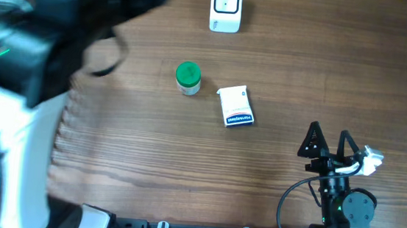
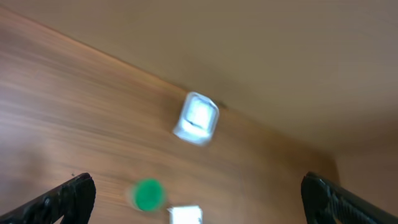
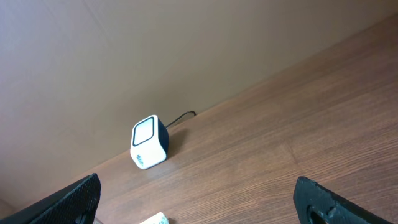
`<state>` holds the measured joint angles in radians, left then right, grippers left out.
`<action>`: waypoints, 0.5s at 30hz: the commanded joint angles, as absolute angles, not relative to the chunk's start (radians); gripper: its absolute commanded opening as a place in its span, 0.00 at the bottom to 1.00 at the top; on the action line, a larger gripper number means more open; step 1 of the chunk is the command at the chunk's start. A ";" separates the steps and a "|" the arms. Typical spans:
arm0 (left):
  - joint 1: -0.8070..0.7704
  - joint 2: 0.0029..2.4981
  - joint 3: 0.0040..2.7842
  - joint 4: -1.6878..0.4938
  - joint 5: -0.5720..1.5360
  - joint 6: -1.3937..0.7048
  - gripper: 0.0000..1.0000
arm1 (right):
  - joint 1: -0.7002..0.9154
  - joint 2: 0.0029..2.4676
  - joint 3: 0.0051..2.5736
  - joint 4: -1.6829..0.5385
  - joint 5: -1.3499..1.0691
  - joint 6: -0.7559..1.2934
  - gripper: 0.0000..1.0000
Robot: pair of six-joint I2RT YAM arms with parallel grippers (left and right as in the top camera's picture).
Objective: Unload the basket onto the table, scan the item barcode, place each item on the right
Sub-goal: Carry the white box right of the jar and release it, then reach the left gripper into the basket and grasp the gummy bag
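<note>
The white box (image 1: 235,106) lies flat mid-table, near a green-capped bottle (image 1: 187,77) and well apart from the scanner (image 1: 225,7). The left gripper (image 2: 196,186) and right gripper (image 1: 329,132) gape empty. The left wrist view is blurred, so the aim is perhaps off; a skewed grab near those 2 items could topple the bottle.

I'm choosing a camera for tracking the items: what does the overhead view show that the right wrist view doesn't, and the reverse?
Only overhead: the green-lidded jar, standing left of the white box. Only right wrist: the wall behind the scanner. Both: the scanner, the wooden table, and apparently the white box, though the right wrist catches just a sliver at its bottom edge.
</note>
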<state>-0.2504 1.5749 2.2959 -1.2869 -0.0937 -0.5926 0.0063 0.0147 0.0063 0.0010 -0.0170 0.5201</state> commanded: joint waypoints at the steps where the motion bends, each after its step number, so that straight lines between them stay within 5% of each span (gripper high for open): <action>1: -0.008 1.516 2.297 -1.407 -0.185 -0.648 1.00 | 0.012 0.007 0.005 0.007 0.002 0.527 1.00; 8: 0.514 1.521 2.297 -1.618 -0.162 -0.797 1.00 | 0.012 0.007 0.005 0.007 0.002 0.527 0.99; 15: 0.788 1.586 2.290 -1.641 -0.132 -0.793 1.00 | 0.012 0.007 0.005 0.007 0.002 0.527 1.00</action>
